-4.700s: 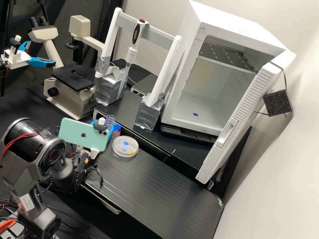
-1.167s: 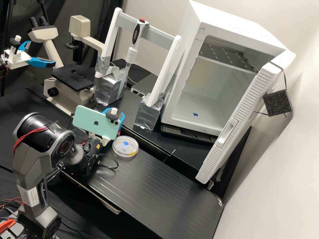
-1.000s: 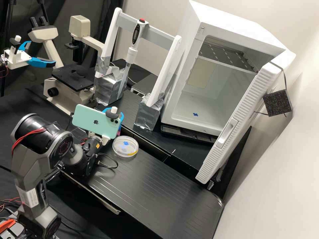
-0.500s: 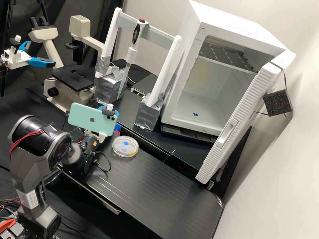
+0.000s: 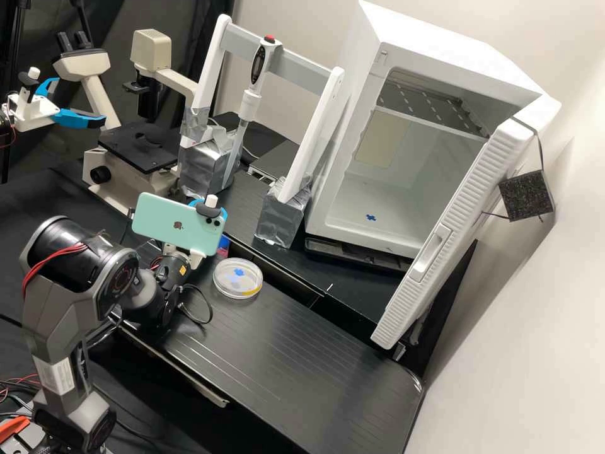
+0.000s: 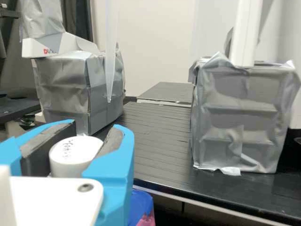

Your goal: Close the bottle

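So it's a black ribbed worktop with a dish on it, microscope and open incubator around, pale wall. Claw's closed on the white cap, snug between its fingers.

- A laboratory, by its equipment
- A beige microscope with twin eyepieces and a black stage
- A pipette held upright, tip down, on a white and grey frame
- A clear, round petri dish on the black bench
- A boxy white chamber, door ajar, with a perforated metal shelf inside
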You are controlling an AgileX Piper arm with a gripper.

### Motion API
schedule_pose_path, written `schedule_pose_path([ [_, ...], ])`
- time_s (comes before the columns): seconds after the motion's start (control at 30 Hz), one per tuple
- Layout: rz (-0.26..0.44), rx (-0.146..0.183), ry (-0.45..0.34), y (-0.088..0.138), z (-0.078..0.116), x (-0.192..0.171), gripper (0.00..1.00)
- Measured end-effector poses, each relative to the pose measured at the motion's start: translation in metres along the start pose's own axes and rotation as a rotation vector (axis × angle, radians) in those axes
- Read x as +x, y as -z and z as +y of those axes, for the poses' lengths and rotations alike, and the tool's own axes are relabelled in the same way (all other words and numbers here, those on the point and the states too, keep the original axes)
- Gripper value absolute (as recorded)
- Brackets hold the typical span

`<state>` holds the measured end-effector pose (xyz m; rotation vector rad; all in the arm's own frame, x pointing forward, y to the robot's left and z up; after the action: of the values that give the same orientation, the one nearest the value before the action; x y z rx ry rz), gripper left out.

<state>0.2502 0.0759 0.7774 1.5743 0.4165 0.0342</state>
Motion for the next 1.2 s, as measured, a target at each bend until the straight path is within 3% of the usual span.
schedule_pose_path([
  [0.53,-0.017,0.008,0.025,0.001,0.007,0.006,0.0],
  [0.73,-0.01,-0.007,0.05,0.003,0.005,0.003,0.0],
  [0.9,-0.014,0.015,0.064,0.001,0.0,-0.003,0.0],
  [1.2,-0.009,0.022,0.046,-0.002,0.005,-0.011,0.0],
])
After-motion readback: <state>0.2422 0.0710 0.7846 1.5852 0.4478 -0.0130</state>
